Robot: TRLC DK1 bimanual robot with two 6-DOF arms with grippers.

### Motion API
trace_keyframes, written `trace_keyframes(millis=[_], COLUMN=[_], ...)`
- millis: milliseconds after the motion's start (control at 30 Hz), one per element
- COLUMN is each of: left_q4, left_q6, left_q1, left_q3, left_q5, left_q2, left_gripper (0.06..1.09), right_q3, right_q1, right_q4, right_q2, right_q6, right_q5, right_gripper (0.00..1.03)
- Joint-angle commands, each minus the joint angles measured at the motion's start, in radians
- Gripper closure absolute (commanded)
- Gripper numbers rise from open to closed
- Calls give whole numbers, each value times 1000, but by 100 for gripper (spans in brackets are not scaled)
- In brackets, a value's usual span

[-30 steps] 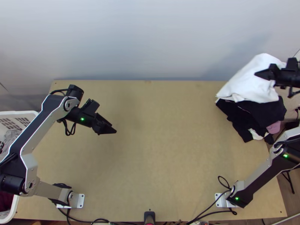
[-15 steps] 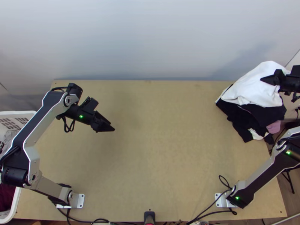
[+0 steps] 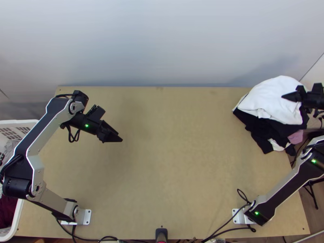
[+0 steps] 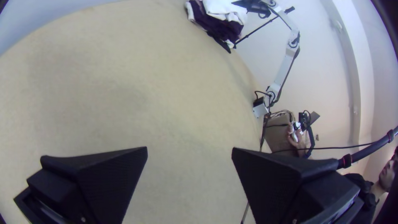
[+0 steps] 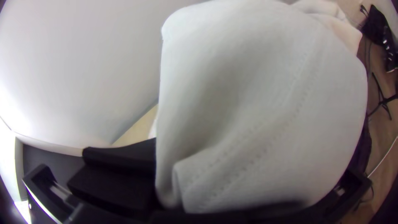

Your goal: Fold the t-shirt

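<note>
Tabletop (image 3: pixel 174 170), light wood, stretches broadly between my arm bases, giving me generous room toward the middle; a pale wall (image 3: pixel 162 44) rises along its far edge and limits any reach that way. My left arm (image 3: pixel 42 121) arches in from the near left, partly over the rim of the white laundry basket (image 3: pixel 24 121), so I would mind that rim on a backward swing. My right arm (image 3: pixel 289 188) bends out past the right-hand edge, then back in toward the far right corner.

There lies the white t-shirt (image 3: pixel 269 97), in a rounded, doubled bulk on top of a heap of black clothes (image 3: pixel 263 129), close to the edge. I judge this to be the setting-down step, the folding behind me, though the layers don't let me count folds. My right gripper (image 3: pixel 282 96) appears closed on the t-shirt, a portion with stitched lines wrapping over its fingers. Next I would let the cloth settle, part the fingers and back off slowly; a snag could drag it askew or off the corner. My left gripper (image 4: pixel 189 151) hangs above the wood, fingers spread wide, holding nothing. Smallest, a pink cloth (image 3: pixel 296 137) pokes out beside the black clothes.
</note>
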Motion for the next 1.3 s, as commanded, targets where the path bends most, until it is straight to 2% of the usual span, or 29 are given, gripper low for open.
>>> trace_keyframes(millis=[0, 100, 267, 500, 633, 800, 933, 1033, 1067, 1167, 1233, 1267], left_q4=[1, 1, 1, 1, 0, 0, -2, -5, -6, -8, -8, -8], left_q6=[4, 5, 5, 5, 7, 5, 5, 5, 5, 2, 4, 7], left_q1=[3, 0, -5, 0, 1, 1, 1, 1, 3, 18, 29, 34], left_q3=[-4, -2, 10, 21, 19, 18, 8, -1, -4, -18, -30, -39], left_q5=[0, 0, 0, 0, -1, 0, 0, 0, 0, -1, -1, -3], left_q2=[6, 11, 29, 40, 40, 34, 27, 14, 6, -19, -35, -42], left_gripper=[10, 10, 10, 10, 10, 10, 10, 10, 10, 10, 10, 10], right_q3=[-26, -28, -29, -26, -26, 21, 78, 80, 78, 49, 9, -12], right_q1=[-50, -56, -59, -86, -134, -197, -119, -5, 32, 135, 171, 188], right_q4=[0, -11, -25, -30, -60, -89, -123, -120, -106, 1, 98, 133], right_q2=[19, 1, -47, -119, -144, -200, -249, -257, -256, -263, -271, -266], right_q6=[-13, -25, -36, -42, -85, -80, -83, -85, -85, -79, -65, -54], right_q5=[37, 67, 130, 179, 238, 236, 236, 244, 274, 495, 541, 546], right_gripper=[64, 46, 3, 3, 3, 4, 19, 41, 52, 82, 100, 100])
